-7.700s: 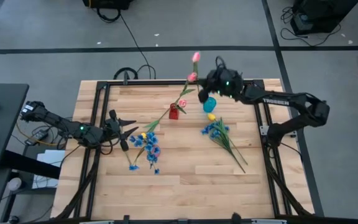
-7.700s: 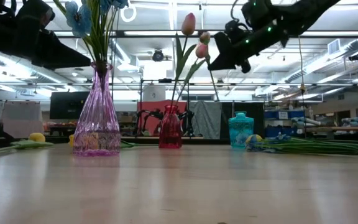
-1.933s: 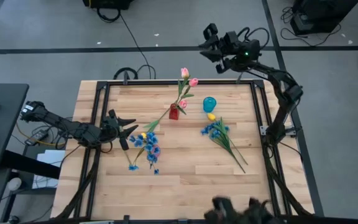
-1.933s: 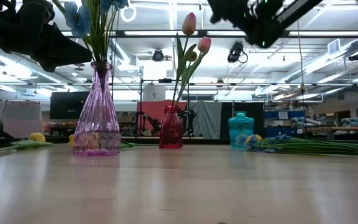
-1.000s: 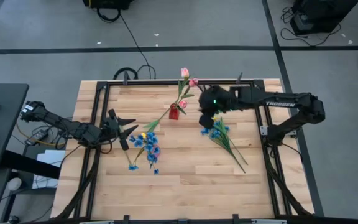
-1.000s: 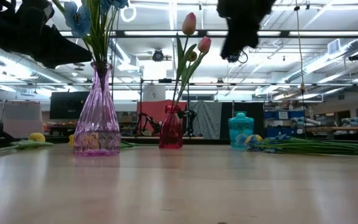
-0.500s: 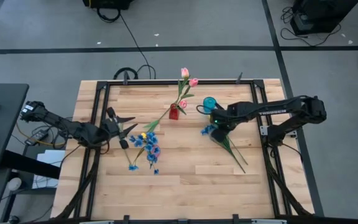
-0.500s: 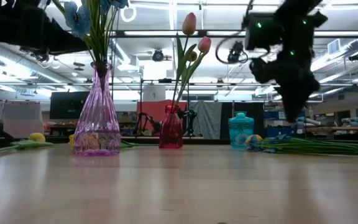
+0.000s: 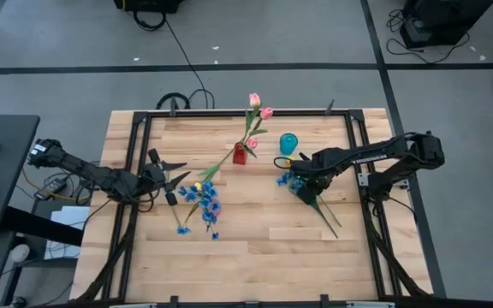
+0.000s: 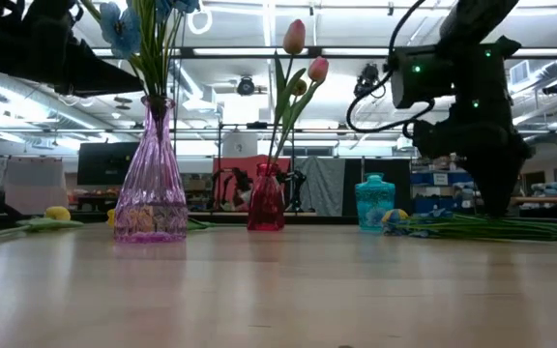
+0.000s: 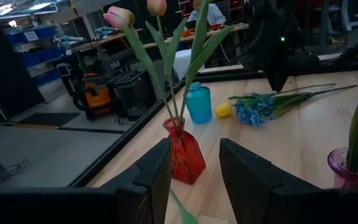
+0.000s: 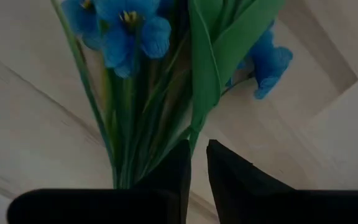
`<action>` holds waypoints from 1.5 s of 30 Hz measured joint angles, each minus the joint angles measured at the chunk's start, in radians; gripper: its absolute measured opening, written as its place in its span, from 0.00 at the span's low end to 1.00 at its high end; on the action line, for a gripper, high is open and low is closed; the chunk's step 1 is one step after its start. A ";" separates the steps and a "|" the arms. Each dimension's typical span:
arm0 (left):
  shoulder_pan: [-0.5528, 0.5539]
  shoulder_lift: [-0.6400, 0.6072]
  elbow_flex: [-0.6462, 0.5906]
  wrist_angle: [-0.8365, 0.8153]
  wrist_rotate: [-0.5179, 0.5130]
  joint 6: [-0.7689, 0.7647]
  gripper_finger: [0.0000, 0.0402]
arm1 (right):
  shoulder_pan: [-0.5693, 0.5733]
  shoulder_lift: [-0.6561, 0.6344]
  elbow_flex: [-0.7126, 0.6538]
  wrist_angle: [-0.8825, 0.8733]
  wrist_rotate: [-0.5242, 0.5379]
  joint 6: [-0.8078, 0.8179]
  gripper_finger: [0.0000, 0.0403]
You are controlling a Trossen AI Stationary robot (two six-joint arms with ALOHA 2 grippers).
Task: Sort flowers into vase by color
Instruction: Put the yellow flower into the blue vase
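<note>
- Right gripper [image 9: 305, 190] was down on the table over the loose bunch of flowers [image 9: 308, 190], its fingers [image 12: 166, 180] drawn nearly together with only a narrow slit between them, right at the green stems [image 12: 143, 134]; I could not tell whether they had hold of a stem
- Blue blossoms [image 12: 129, 28] of that bunch lay just ahead of the fingertips on the wooden table [image 9: 264, 239]
- Just beyond the gripper, toward the table's far edge, stood a small teal vase [image 9: 289, 142], with a yellow tulip head [image 10: 395, 216] lying close beside it
- Farther off to its side stood the red vase [image 9: 240, 153] holding pink tulips [image 9: 255, 101]
- Left gripper [image 9: 171, 178] waited well apart near the table's left edge, its fingers [image 11: 151, 177] spread apart and empty
- A purple vase [image 10: 151, 169] with blue flowers [image 10: 122, 27] stood just beside that left gripper
</note>
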 joint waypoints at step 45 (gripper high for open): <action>0.000 0.000 0.000 -0.109 0.000 -0.105 0.35 | 0.041 0.034 -0.025 0.003 0.060 -0.009 0.38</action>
